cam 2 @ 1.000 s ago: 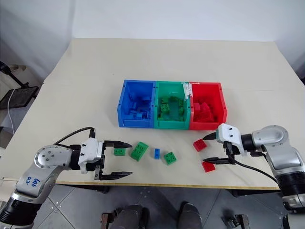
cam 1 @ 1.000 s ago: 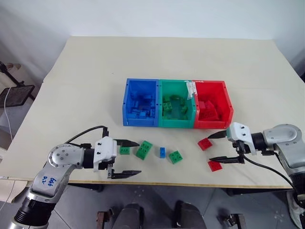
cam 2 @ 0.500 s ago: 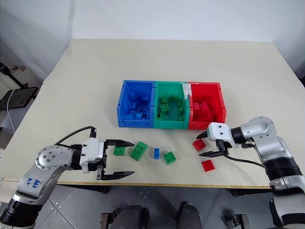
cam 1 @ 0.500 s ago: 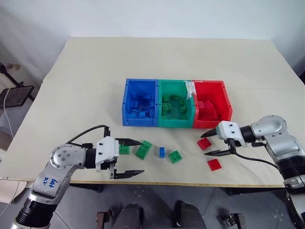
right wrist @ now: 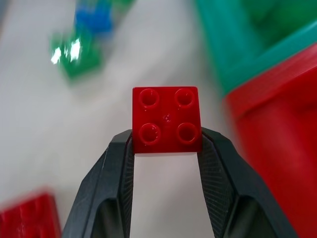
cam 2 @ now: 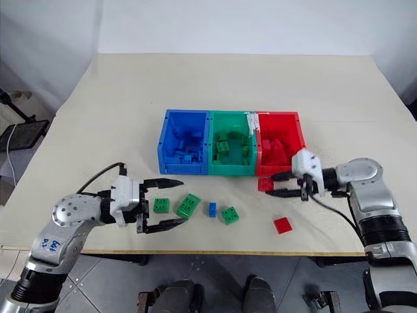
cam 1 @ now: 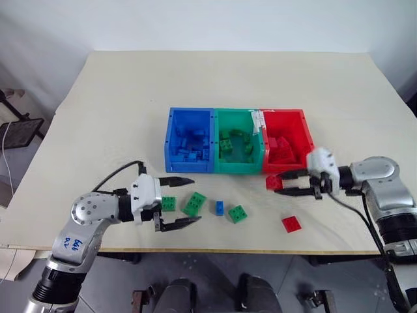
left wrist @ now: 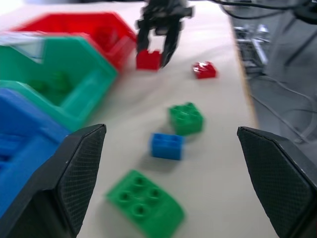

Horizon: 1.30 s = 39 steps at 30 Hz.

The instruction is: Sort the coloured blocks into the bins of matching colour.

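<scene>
A red block (right wrist: 167, 119) sits pinched between the fingers of the right gripper (cam 2: 273, 184), lifted just off the table (cam 2: 215, 85) in front of the red bin (cam 2: 279, 149). Another red block (cam 2: 282, 225) lies on the table below that hand. The left gripper (cam 2: 171, 203) hangs wide open, holding nothing, a small green block (cam 2: 161, 205) between its fingers; a bigger green block (cam 2: 189, 206), a blue one (cam 2: 212, 209) and another green one (cam 2: 230, 215) lie just beyond its tips

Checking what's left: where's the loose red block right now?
Head views: red block lies on the table's right side, near the front edge, below the right gripper.
</scene>
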Each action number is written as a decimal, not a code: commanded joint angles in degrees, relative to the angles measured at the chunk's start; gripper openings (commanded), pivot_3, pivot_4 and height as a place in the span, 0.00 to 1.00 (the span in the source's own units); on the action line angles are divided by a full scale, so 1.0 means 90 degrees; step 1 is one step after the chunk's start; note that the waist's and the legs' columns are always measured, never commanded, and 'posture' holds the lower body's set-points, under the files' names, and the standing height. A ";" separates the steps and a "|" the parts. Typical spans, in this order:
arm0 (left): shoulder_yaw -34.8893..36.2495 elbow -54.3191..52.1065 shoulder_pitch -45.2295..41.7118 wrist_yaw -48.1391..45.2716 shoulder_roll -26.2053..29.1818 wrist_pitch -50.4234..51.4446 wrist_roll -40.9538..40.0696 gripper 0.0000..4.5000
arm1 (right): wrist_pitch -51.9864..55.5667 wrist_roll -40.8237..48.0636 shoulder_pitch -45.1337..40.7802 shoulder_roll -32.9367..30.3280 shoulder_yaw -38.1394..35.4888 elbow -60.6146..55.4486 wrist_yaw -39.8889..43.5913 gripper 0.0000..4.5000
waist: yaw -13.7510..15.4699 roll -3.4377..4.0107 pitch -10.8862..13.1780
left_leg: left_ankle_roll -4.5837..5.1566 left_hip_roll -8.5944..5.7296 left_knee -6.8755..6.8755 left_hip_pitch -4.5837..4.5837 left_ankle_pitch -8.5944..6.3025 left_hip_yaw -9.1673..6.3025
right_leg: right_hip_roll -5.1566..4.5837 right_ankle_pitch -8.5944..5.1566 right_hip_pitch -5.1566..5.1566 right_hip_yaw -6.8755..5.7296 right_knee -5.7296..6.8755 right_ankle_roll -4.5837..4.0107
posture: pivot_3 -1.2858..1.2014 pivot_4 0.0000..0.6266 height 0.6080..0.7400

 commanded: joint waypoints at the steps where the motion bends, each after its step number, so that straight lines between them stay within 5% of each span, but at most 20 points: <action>1: 0.0356 0.0160 0.0051 0.0159 -0.0063 -0.0186 -0.0118 1.00 | 0.0883 0.0414 -0.0510 -0.0132 -0.0660 -0.0203 -0.0604 0.32 | -0.0008 0.0000 0.0000 | 0.0000 -0.0001 0.0000 -0.0002 0.0000 0.0004 | 0.0000 0.0000 -0.0007 0.0009 0.0001 0.0000 | 0.52 0.24 1.00; 8: 0.0433 0.0376 0.0097 0.0169 -0.0055 -0.0329 -0.0062 1.00 | 0.0552 -0.0452 -0.1530 0.0169 -0.0588 0.0914 -0.1806 0.32 | -0.0030 -0.0001 0.0000 | 0.0000 -0.0003 -0.0006 -0.0016 -0.0001 0.0035 | 0.0000 0.0000 -0.0048 0.0034 0.0017 0.0000 | 0.52 0.24 1.00; 17: 0.0300 0.0216 0.0229 0.0201 -0.0056 -0.0297 -0.0047 1.00 | 0.0291 -0.0281 -0.1116 0.0063 -0.0862 0.0539 -0.1443 0.97 | -0.0075 0.0000 0.0000 | 0.0000 -0.0002 -0.0009 -0.0026 -0.0001 0.0037 | 0.0000 0.0000 -0.0068 0.0037 0.0039 0.0000 | 0.52 0.24 1.00; 23: -0.0150 0.0308 -0.0134 -0.0163 -0.0046 -0.0491 0.0140 1.00 | 0.0706 0.0639 0.1212 -0.0602 -0.1895 -0.1509 -0.0753 0.99 | 0.0117 -0.0001 0.0000 | 0.0002 -0.0003 -0.0008 -0.0030 -0.0002 0.0034 | -0.0001 0.0000 -0.0068 0.0034 0.0039 0.0000 | 0.52 0.24 1.00; 29: -0.0797 0.0179 -0.0404 -0.0500 -0.0250 -0.0652 0.0186 1.00 | -0.0030 0.0451 0.3566 -0.1240 -0.3164 -0.2265 -0.0151 0.99 | 0.0116 0.0002 0.0000 | 0.0005 -0.0005 -0.0004 -0.0021 -0.0003 0.0061 | -0.0002 0.0000 -0.0063 0.0053 0.0038 0.0000 | 0.52 0.24 1.00; 34: -0.1201 0.0065 -0.0535 -0.0673 -0.0355 -0.0598 0.0184 1.00 | -0.0656 0.0315 0.4625 -0.1398 -0.3844 -0.2120 0.0158 0.99 | 0.0048 -0.0004 0.0003 | 0.0007 0.0001 -0.0004 0.0000 -0.0004 0.0085 | 0.0002 0.0000 -0.0058 0.0074 0.0039 0.0000 | 0.52 0.24 1.00; 39: -0.1248 0.0158 -0.0655 -0.0819 -0.0303 -0.0569 0.0152 1.00 | -0.0461 0.0250 0.5021 -0.1660 -0.3461 -0.2296 0.0412 0.99 | 0.0070 -0.0005 0.0003 | 0.0010 -0.0001 -0.0003 0.0005 -0.0005 0.0092 | 0.0001 0.0000 -0.0054 0.0085 0.0037 0.0000 | 0.52 0.24 1.00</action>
